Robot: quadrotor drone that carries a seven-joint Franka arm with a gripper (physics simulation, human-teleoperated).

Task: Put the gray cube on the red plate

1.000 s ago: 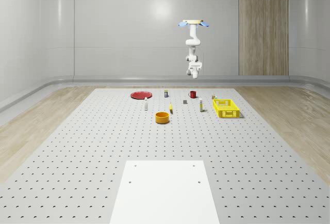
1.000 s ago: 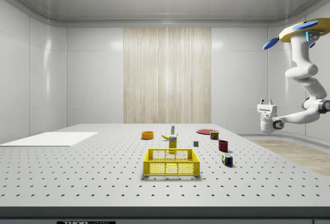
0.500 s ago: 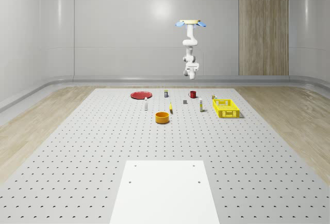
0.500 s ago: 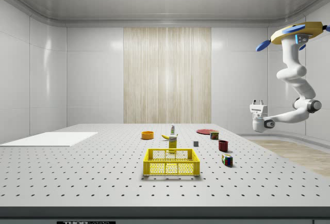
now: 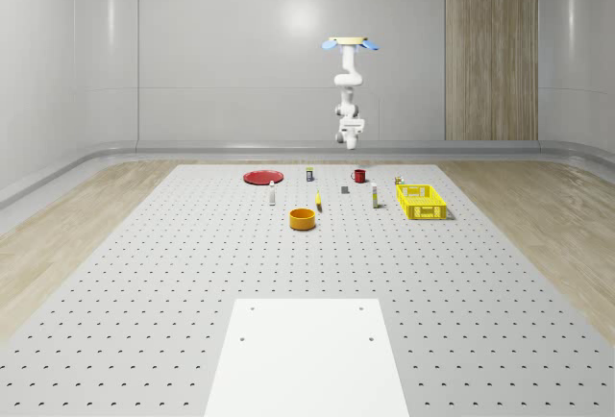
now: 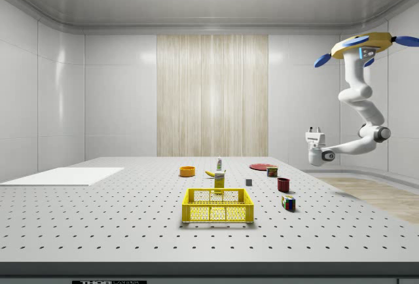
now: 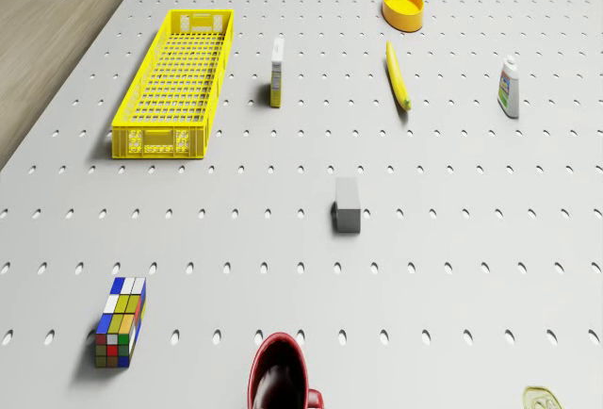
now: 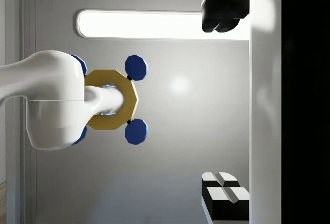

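Nothing of the task is done yet, judging by how things lie: the gray cube (image 5: 345, 188) sits untouched on the bench (image 5: 192, 273), and the red plate (image 5: 263, 177) lies bare near the far edge, toward the far left corner in the whole-scene view.

Going from the near edge outward in that view, there is first a white sheet (image 5: 307, 355), then the orange bowl (image 5: 303, 218), then the yellow basket (image 5: 421, 201) toward the right edge. Beyond these, in the bench's far part, the cube stands in the open between a banana (image 7: 397, 75) and a red mug (image 5: 358, 176), apart from both. The plate is farther still and well apart from the cube.

All is left to do: reach the cube, grip it, carry it across and set it on the plate.

The drone (image 6: 357, 46) hovers high over the bench's far edge, out beyond the mug. The arm hangs from it, bends at the elbow and runs out level, with the wrist turned so that the tool (image 6: 316, 129) points upward, well above everything on the bench. In the wrist view the fingers (image 8: 224, 195) stand wide apart with nothing between them: the tool is released and empty.
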